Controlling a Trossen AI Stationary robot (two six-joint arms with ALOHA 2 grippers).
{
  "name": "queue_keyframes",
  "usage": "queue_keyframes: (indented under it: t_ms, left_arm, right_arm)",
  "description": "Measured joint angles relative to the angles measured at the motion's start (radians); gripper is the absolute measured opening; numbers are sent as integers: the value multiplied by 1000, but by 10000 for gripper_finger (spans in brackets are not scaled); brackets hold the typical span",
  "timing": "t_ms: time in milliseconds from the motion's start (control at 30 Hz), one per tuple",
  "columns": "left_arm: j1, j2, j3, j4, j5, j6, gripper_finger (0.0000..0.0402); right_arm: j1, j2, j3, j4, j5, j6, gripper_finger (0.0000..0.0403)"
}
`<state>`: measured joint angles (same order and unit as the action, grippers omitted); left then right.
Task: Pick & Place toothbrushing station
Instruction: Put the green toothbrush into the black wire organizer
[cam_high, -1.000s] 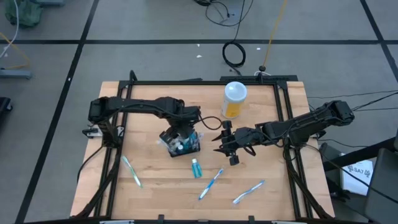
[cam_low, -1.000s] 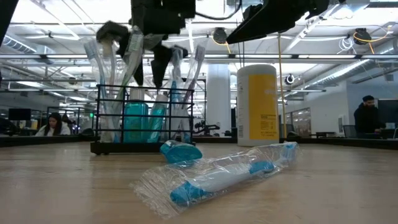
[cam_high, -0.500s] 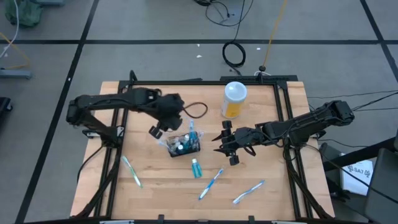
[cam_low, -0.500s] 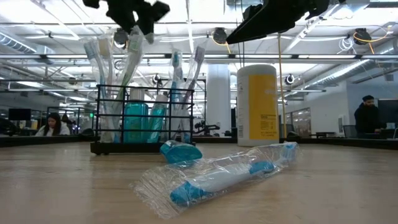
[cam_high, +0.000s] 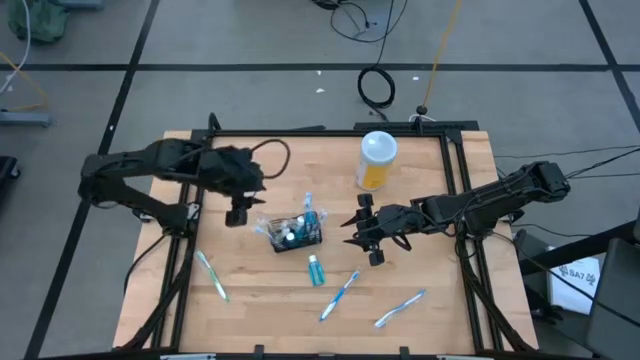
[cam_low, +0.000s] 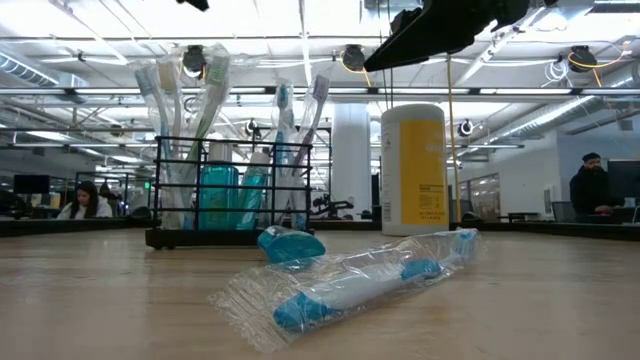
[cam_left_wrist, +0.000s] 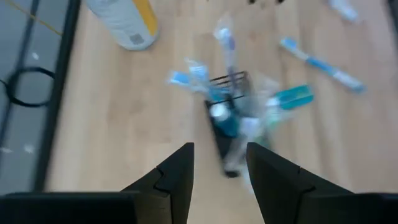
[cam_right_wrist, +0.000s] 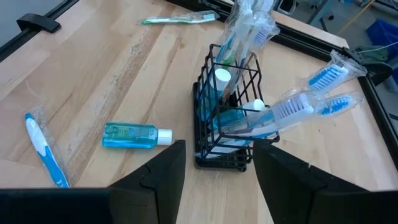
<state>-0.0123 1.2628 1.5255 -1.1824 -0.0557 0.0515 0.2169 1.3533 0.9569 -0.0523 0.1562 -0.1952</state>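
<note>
So the wooden counter (cam_high: 420, 320) takes up most of the high view, with a black frame around its edges. Biggest thing on it is a yellow canister (cam_high: 377, 160) with a white lid, standing upright near the far edge, well apart from everything else. Both arms are over the counter: the left tool (cam_high: 237, 213) hangs just left of the basket (cam_high: 297, 236), not touching it, fingers parted with a clear gap and nothing in them, which the left wrist view shows pretty plainly. The right tool (cam_high: 366, 232) sits to the right of the basket, near it but apart, also spread open and empty going by its own wrist view. The basket is the black wire one in the middle of the counter, upright, stuffed with wrapped blue-and-white brushes (cam_right_wrist: 249, 28) sticking up and leaning out, some fanning toward one side. Down inside it there are teal tubes (cam_low: 219, 192) with white caps. Loose stuff on the counter: one teal tube (cam_high: 315, 269) lying flat just in front of the basket, a wrapped brush (cam_high: 340, 296) a bit further toward the near edge, another one (cam_high: 401, 308) off to the right of that, and a third (cam_high: 212, 275) lying by itself on the left side. In the low view the closest brush is still in its clear plastic wrapper.
</note>
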Motion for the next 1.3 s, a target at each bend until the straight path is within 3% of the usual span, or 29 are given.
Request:
queue_keyframes:
  t_ms: [133,300,667,800,933,1133,1300]
  left_arm:
    - [-73,-18,-53,-26,1,-163,152]
    - [-174,-26,-189,-68,1,-228,152]
    - [-485,-39,-540,-17,3,-714,152]
    - [-612,-39,-629,43,1,-964,152]
    - [-703,-38,-733,164,4,-1315,152]
    - [-808,-38,-881,387,118,-1748,152]
    - [-864,-38,-930,394,117,-2019,152]
  right_arm:
    - [0,0,-23,-3,0,0,180]
    - [0,0,-51,2,0,61,180]
    - [0,0,-81,25,-1,204,180]
    - [0,0,-81,27,0,210,180]
    - [-2,0,-81,27,0,195,180]
    - [-2,0,-81,37,0,99,180]
    - [-2,0,-81,121,0,18,180]
